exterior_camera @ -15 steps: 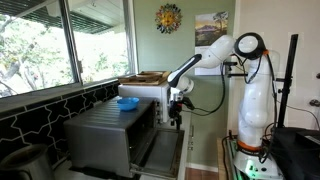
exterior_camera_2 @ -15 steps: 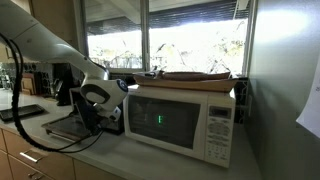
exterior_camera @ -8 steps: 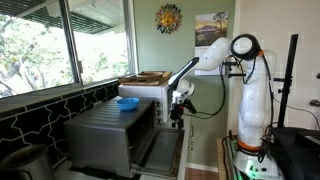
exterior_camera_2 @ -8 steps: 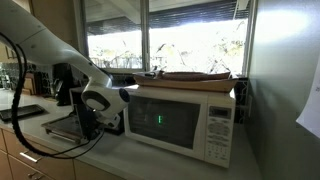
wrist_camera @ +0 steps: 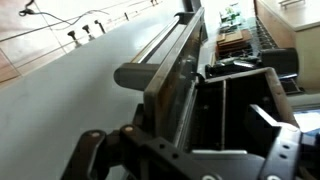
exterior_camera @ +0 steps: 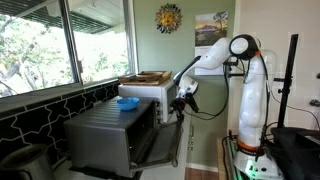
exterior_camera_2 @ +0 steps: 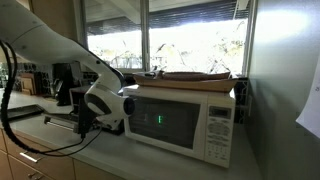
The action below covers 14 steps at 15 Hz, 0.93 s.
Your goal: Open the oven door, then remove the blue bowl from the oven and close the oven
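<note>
Oven door (exterior_camera: 170, 145) stands part-way up, tilted out from its bottom hinge, w/ the dark inside of the oven (exterior_camera: 100, 135) visible in the wrist view. Blue bowl (exterior_camera: 127, 102) is already out. It sits on the oven's ribbed top, toward the end beside the white microwave (exterior_camera_2: 185, 118), so the step in hand looks like the closing.

Hand (exterior_camera: 184, 101) is fully spread and holds nothing. It hangs astride the door's top edge, one finger on each side. In the wrist view the bar handle (wrist_camera: 150, 75) runs right in front of the fingers (wrist_camera: 92, 150). Can't tell if they touch it.

To do it well:
- No grip needed, IMO. Push w/ the open hand on the outer face just under the handle, near the middle of the door's width so it doesn't twist.
- Follow the door's arc up and in toward the oven, not a straight shove.
- Slow down near the end, or the door may slam and jolt the oven on the bench (exterior_camera_2: 130, 162).
- Stay below the oven's top edge so the arm doesn't nudge the bowl.
</note>
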Each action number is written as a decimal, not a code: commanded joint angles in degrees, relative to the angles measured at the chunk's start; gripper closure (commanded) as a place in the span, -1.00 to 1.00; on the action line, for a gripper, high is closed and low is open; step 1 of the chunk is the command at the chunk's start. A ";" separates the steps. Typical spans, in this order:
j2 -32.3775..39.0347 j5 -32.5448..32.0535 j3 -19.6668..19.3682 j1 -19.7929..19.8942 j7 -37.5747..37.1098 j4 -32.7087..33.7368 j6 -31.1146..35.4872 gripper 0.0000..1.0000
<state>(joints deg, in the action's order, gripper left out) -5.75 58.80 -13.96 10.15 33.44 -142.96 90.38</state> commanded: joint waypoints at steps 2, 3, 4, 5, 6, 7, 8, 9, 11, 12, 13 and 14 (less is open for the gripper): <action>-2.17 7.39 -1.33 2.53 -2.22 -1.08 -7.89 -1.00; -2.75 9.11 -1.31 2.77 -2.35 -1.38 -8.57 -1.00; -3.15 10.79 -1.40 3.01 -1.76 -1.50 -10.01 -1.00; -3.75 12.40 -1.44 3.26 -1.96 -1.72 -10.81 -1.00; -4.35 13.93 -1.43 3.45 -2.28 -1.96 -11.51 -1.00; -4.96 15.34 -1.32 3.60 -2.99 -2.17 -11.71 -1.00; -5.61 16.57 -1.08 3.66 -3.93 -2.38 -11.42 -1.00; -6.33 17.89 -0.93 3.72 -4.82 -2.57 -11.21 -1.00; -7.79 20.69 -0.82 3.80 -6.32 -2.81 -10.99 -1.00; -8.56 21.66 -0.58 3.82 -7.34 -2.85 -10.30 -1.00; -9.16 22.50 -0.41 3.85 -8.14 -2.84 -9.93 -1.00; -9.77 23.15 -0.14 3.83 -8.64 -2.82 -9.44 -1.00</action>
<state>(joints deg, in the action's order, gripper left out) -11.95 79.10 -15.06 12.99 27.57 -143.63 79.30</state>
